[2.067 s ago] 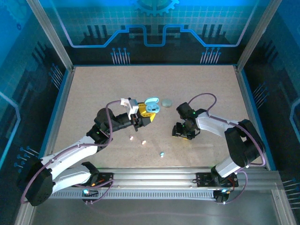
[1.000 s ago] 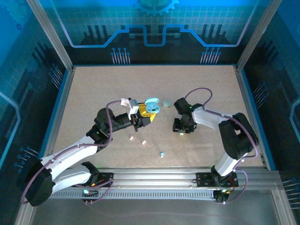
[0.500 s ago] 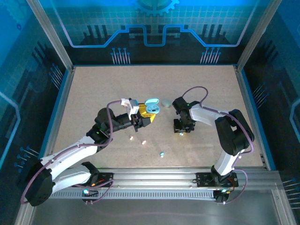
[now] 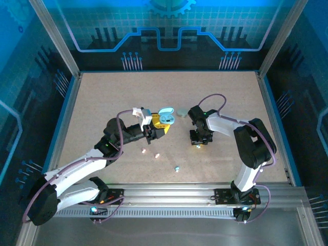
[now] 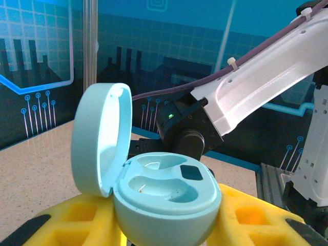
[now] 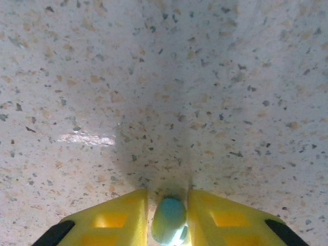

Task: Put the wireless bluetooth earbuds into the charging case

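Between right gripper's part-open fingers: small glossy teal earbud (image 6: 168,218)
Open pale-teal oval case (image 5: 169,202), clamped in left gripper (image 5: 166,228), is unfilled.

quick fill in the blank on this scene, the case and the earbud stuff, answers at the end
1. The left gripper holds the charging case with its lid ____.
2. Both sockets of that case are ____.
3. A teal earbud sits on the table between the ____ fingers of the right gripper.
Missing words: open; empty; yellow.
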Available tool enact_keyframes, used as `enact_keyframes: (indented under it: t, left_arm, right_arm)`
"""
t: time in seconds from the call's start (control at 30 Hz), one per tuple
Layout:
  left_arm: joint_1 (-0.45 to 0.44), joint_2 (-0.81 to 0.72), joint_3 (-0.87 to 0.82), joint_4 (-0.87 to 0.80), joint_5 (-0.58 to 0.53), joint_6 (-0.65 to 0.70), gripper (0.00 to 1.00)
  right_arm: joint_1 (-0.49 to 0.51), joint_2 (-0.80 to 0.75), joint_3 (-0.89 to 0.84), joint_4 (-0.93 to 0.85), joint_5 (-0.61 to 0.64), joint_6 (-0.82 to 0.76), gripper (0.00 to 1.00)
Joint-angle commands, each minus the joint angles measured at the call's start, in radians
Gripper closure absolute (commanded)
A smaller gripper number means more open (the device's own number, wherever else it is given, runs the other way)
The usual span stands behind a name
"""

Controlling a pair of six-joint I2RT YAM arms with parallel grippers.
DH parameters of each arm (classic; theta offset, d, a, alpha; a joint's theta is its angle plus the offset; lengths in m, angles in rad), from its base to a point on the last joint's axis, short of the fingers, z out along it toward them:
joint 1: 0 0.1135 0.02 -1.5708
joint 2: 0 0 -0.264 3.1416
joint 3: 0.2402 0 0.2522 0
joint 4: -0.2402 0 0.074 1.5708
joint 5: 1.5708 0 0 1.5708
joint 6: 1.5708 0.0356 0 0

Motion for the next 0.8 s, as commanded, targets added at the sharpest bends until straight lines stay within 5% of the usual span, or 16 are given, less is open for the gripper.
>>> enact_keyframes:
  t: [0.0, 0.37, 0.53, 0.77]
  left_arm:
    - [-0.003, -0.008, 0.027, 0.017, 0.011, 0.016, 0.73]
    - [-0.002, -0.013, 0.019, 0.023, -0.012, 0.022, 0.73]
    - [-0.002, -0.021, 0.012, 0.017, -0.051, 0.046, 0.73]
    - [0.003, -0.03, -0.007, 0.025, -0.082, 0.051, 0.73]
  right_arm:
    - [-0.009, 0.021, 0.025, -0.017, 0.006, -0.01, 0.73]
    - [-0.019, -0.052, 0.036, -0.029, -0.072, -0.032, 0.83]
    - [-0.067, -0.197, 0.029, 0.048, -0.366, -0.049, 0.83]
    - [-0.149, -0.271, 0.023, 0.244, -0.932, -0.014, 0.82]
